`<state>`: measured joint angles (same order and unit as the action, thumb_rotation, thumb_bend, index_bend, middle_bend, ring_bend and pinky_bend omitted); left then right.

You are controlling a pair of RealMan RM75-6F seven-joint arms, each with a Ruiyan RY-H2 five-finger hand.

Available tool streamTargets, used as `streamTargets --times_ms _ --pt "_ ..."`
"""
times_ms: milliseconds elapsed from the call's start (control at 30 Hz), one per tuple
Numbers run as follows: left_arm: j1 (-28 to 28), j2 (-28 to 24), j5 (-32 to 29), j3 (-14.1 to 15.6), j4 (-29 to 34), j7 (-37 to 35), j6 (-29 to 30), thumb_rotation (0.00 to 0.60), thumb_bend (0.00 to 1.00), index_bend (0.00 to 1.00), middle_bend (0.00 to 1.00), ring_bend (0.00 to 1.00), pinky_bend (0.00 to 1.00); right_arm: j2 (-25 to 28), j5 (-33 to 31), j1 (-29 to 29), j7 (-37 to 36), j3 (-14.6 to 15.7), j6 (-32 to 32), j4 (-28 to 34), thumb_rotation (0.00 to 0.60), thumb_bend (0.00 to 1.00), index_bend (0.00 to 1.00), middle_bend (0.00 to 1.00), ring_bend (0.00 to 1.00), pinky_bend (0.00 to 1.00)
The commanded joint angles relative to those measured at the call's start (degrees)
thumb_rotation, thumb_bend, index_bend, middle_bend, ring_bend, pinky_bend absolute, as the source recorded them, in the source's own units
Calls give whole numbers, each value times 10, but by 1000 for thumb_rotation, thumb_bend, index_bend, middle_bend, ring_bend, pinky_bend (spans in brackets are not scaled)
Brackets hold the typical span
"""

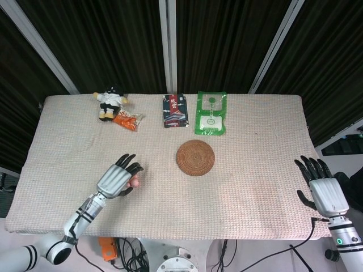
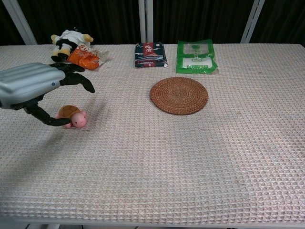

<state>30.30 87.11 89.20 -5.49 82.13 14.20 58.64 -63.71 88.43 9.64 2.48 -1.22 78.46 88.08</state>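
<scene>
The left hand hovers low over the near-left part of the worktop, its fingers spread and arched above the toy turtle, with the thumb reaching down just beside the turtle's shell. Whether the thumb touches the toy cannot be told; nothing is gripped. In the head view the turtle peeks out from under the fingertips of the same hand. The right hand hovers over the right edge of the worktop, fingers apart and holding nothing, well away from everything. Further back, near the middle, lies a round woven coaster. Along the far edge, from left to right, sit a plush doll touching an orange snack packet, then a dark packet, then a green packet just beside it
</scene>
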Motion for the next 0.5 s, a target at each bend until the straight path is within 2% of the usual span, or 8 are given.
streamTargets --times_ms 33,233,367,500 --pt "13 13 -34 -6 -7 23 -27 600 243 261 245 0 89 -1 -1 0 -5 0 -1 -5 600 282 0 0 0 0" --pt "22 27 -62 -5 -24 44 -38 600 247 281 260 0 88 0 -1 -1 -9 -1 2 -8 600 283 0 0 0 0" --pt "25 34 -67 -1 -36 62 -32 600 309 334 311 5 89 -1 -2 0 -9 -1 0 -9 600 282 0 0 0 0" --pt "27 35 -76 -1 -39 65 -29 600 318 350 341 18 90 -3 -2 1 -6 0 -2 -9 600 283 0 0 0 0"
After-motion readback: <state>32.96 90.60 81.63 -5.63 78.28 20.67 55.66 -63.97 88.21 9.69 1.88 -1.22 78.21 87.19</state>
